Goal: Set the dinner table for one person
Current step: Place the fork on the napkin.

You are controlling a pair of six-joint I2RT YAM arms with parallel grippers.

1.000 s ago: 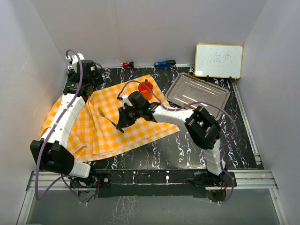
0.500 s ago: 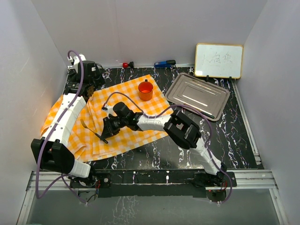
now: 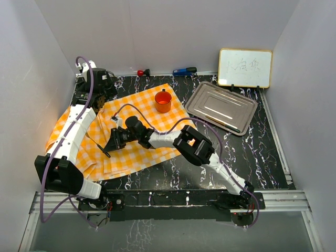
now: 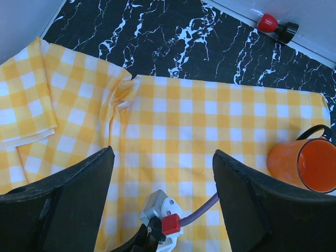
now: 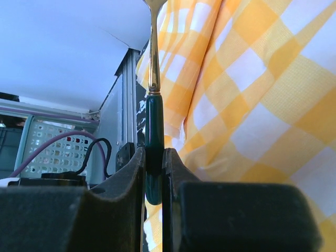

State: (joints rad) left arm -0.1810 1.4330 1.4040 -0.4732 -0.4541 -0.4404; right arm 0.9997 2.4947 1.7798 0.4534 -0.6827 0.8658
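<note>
Right end effector (image 5: pixel 153 157) around one utensil (image 5: pixel 154 118), above one checked cloth (image 5: pixel 252 105)

Surfaces and finishes

Dinner table (image 3: pixel 265 152) showed a glossy black stone-look top, white-veined. Cloth (image 4: pixel 210 131) was woven fabric, matt, creased. Tray (image 3: pixel 223 106) looked brushed steel, dull sheen. Mug (image 4: pixel 286 160) carried a glossy orange finish, possibly ceramic. Utensil (image 5: pixel 154 126) had a polished gold-toned metal stem and smooth, shiny dark-green handle.
</note>
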